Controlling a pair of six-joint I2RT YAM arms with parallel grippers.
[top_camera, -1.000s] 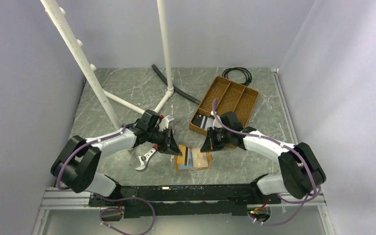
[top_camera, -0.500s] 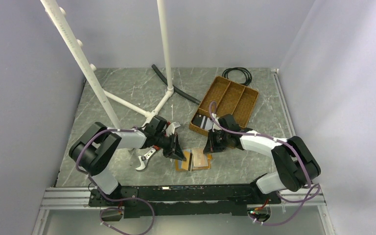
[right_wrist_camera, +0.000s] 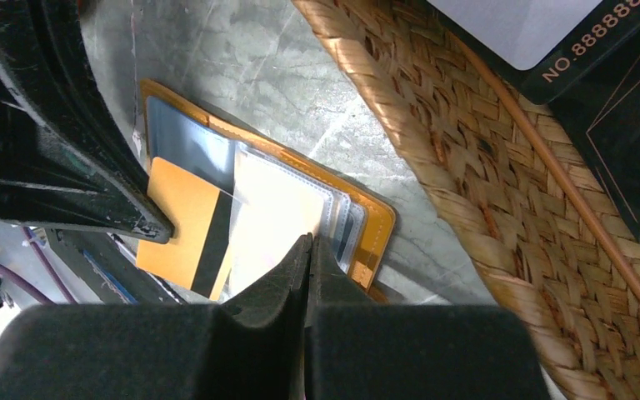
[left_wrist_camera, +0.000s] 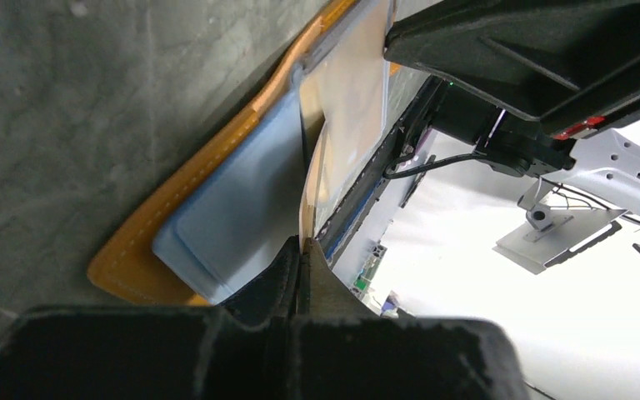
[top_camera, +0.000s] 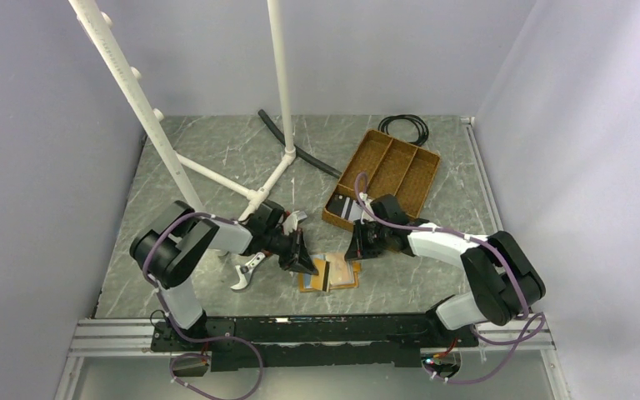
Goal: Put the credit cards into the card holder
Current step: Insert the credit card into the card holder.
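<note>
Right wrist view: tray and cards are cut off at the top and right edges, and the printed number is incomplete. Left wrist view: card is edge-on with its face hidden. The lower corner of the holder is hidden behind the left gripper.

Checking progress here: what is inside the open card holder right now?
A tan card with a black stripe lies over the blue panel of the card holder, beside clear sleeves. Whether it is tucked in, or other cards sit beneath, is hidden.
</note>
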